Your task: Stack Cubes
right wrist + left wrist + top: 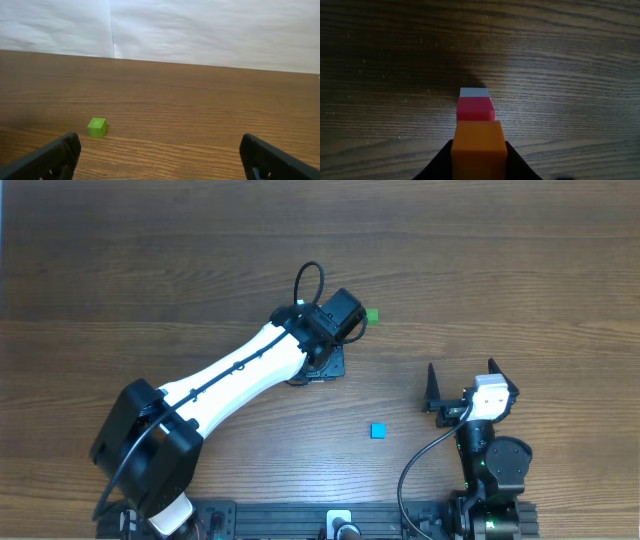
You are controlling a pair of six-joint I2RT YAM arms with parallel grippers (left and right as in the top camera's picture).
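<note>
My left gripper (479, 152) is shut on an orange cube (479, 146). Right beyond it in the left wrist view are a red cube (475, 109) and a grey cube (473, 92), lined up as a stack under the orange one; whether the orange cube touches the red one I cannot tell. In the top view the left arm's wrist (325, 330) covers these cubes near the table's middle. A green cube (372, 316) (97, 127) lies just right of that wrist. A blue cube (378, 430) lies nearer the front. My right gripper (462, 383) (159, 142) stands open at the right with nothing in it.
The brown wooden table (520, 270) is bare at the back and on the left. A white wall (210, 30) rises behind the table's far edge in the right wrist view. The arm bases and a black rail (330, 520) run along the front edge.
</note>
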